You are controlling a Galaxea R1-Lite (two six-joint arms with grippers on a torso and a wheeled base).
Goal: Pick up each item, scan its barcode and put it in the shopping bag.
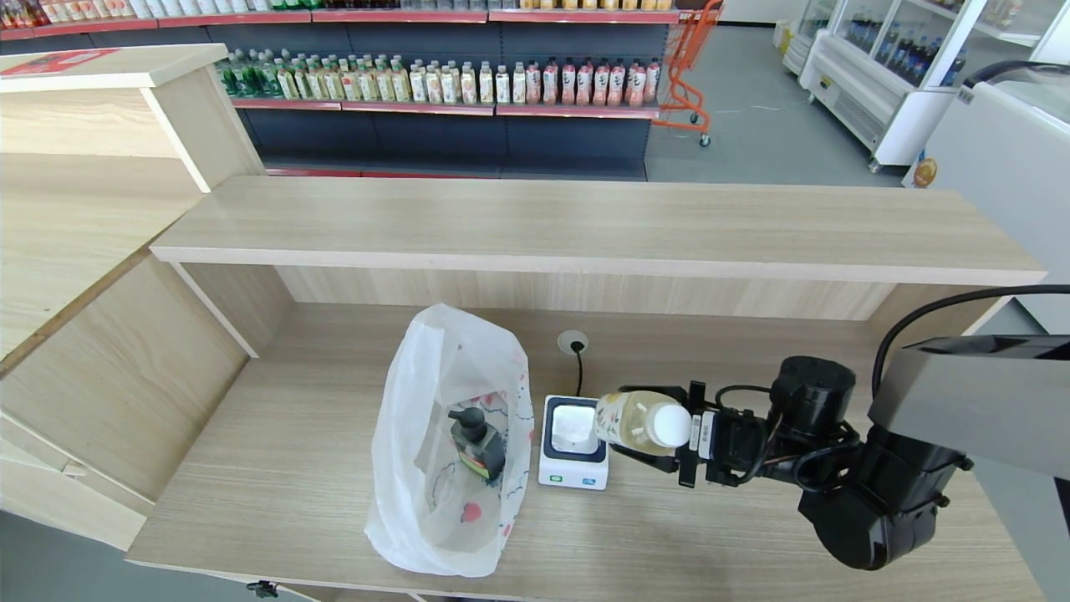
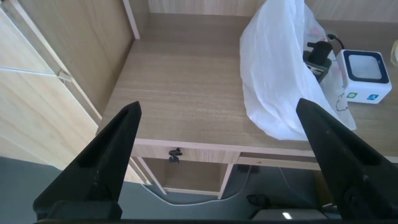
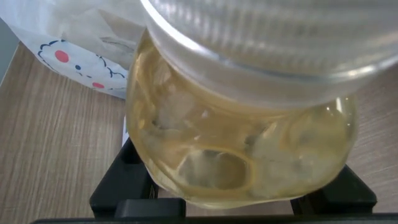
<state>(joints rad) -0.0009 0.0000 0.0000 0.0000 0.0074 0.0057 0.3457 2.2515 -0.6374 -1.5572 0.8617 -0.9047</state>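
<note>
At scanner (image 1: 573, 456) right edge | bottle (image 1: 642, 422) tilted, pinched in right tool (image 1: 623, 420); left tool (image 2: 217, 106) spread

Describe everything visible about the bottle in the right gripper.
The clear plastic bottle of pale yellow drink has a white ribbed cap and coloured print at its far end. It is tilted, cap raised and toward the arm, its far end above the small white box scanner, with no contact visible. The black right gripper clamps its body between the jaws. It is outside the white plastic shopping bag beside the scanner.

Right tool (image 1: 620, 420) clamped on bottle (image 1: 648, 425), arm outstretched; left tool (image 2: 217, 106) spread.
</note>
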